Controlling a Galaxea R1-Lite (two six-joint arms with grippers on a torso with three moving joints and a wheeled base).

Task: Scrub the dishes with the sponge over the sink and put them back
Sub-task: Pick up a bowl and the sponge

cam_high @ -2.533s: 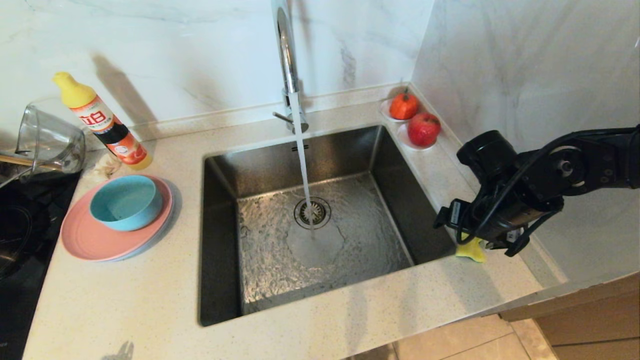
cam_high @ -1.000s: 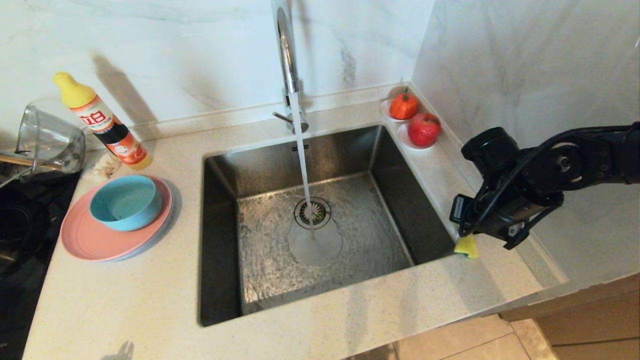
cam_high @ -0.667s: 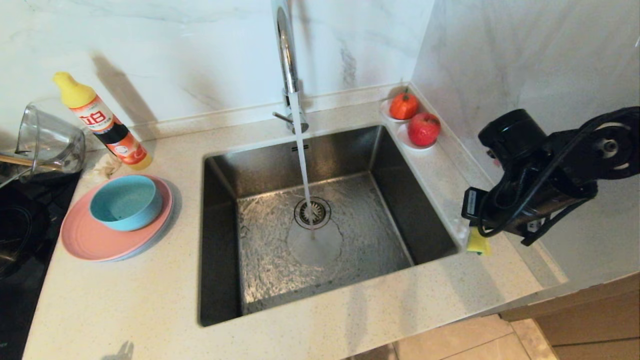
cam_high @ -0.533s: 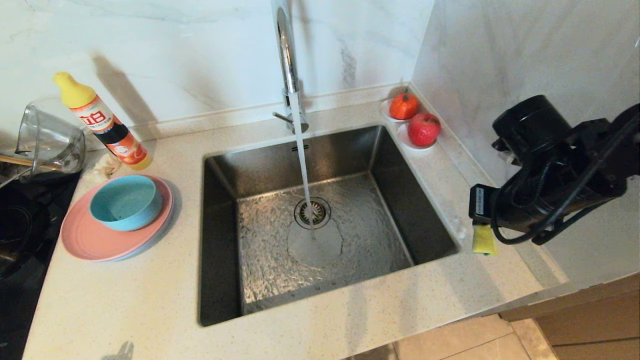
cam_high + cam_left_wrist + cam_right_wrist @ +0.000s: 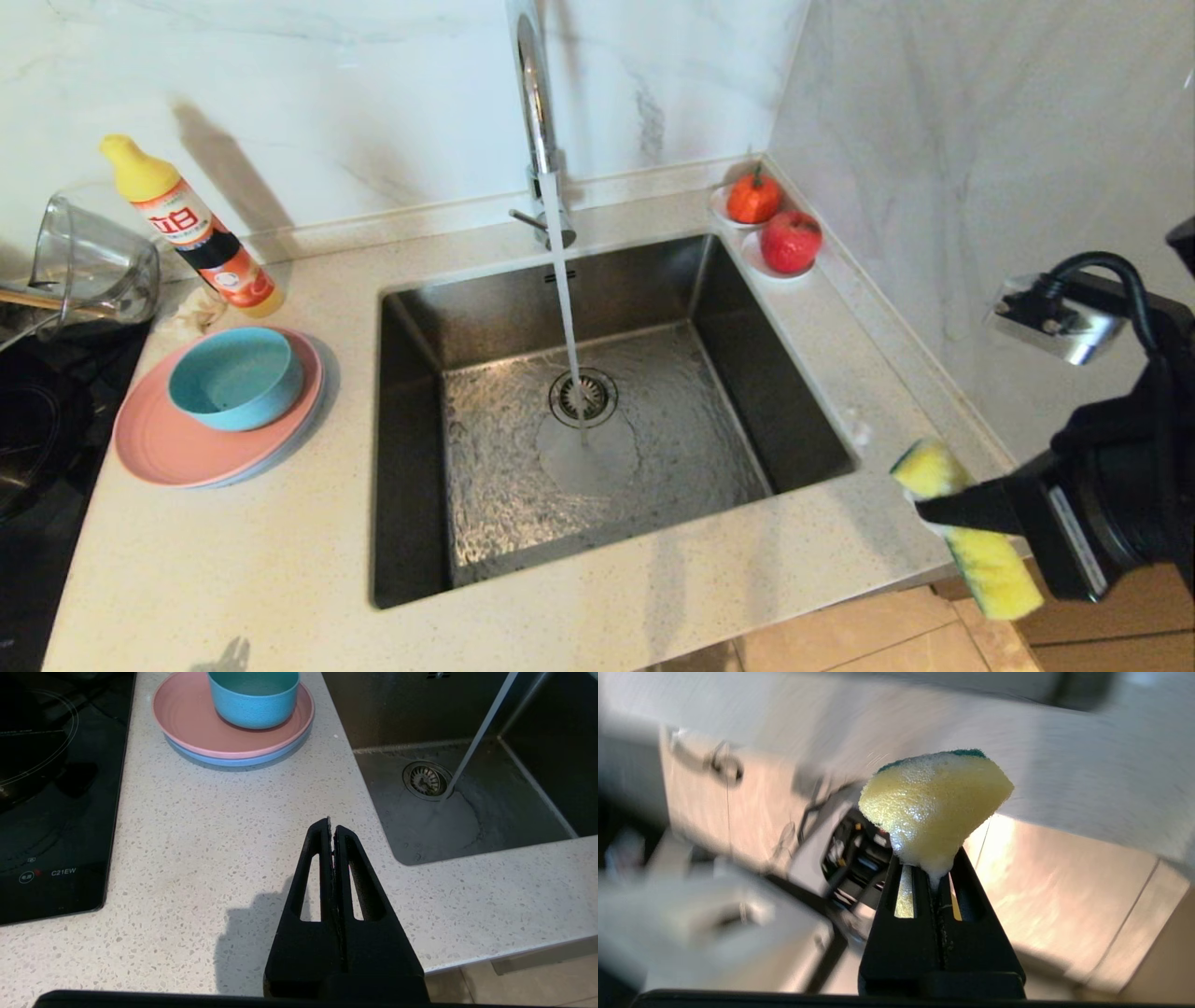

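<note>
At the lower right of the head view, off the front corner of the speckled pale stone counter (image 5: 233, 579), the right gripper (image 5: 934, 511) pinches the small rectangular yellow sponge with a green scouring layer (image 5: 971, 527) across its middle, the sponge's long axis slanting from upper left to lower right, while water runs from the tall chrome faucet (image 5: 534, 103) into the square brushed stainless-steel sink (image 5: 597, 420). In the left wrist view the left gripper (image 5: 332, 828) hangs over the counter, fingers pressed together and empty, short of the small round teal-blue bowl (image 5: 253, 695) sitting on the flat pink plate (image 5: 187, 716), itself stacked on the grey-blue plate (image 5: 233, 760). In the right wrist view the sponge (image 5: 931, 802) bulges wet and foamy beyond the clamped fingers (image 5: 906, 896), squeezed narrow at the grip, its green layer on the far side.
</note>
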